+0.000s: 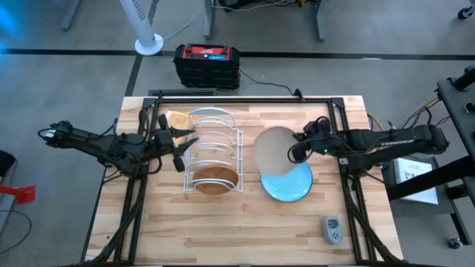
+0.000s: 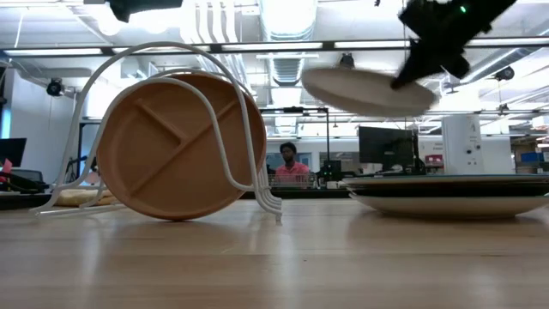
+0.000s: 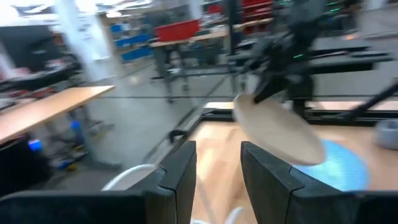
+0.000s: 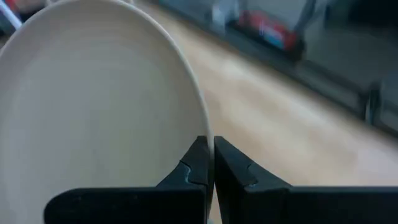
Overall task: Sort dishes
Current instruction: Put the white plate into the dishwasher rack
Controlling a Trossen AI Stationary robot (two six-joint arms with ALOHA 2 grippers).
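Note:
My right gripper [image 1: 295,150] is shut on an off-white plate [image 1: 274,150], held in the air between the white wire rack [image 1: 211,152] and a light blue plate [image 1: 289,183] that lies flat on the table. A brown wooden divided plate [image 2: 176,146] stands on edge in the rack's near slot. My left gripper [image 1: 178,148] is open and empty at the rack's left side, above the table. The off-white plate also shows in the left wrist view [image 3: 280,127]. My right gripper pinches the off-white plate's rim [image 4: 205,134] on its right side between its two fingers, one on each face. The fingers slant down from the table's right. The plate hangs clear of the table, nearly level, tilted slightly [image 2: 369,90].
A tan waffle-textured block [image 1: 177,119] lies at the rack's far left. A grey device [image 1: 332,229] lies near the front right. A black and red box [image 1: 207,65] stands beyond the far edge. A person [image 2: 292,167] sits in the room behind.

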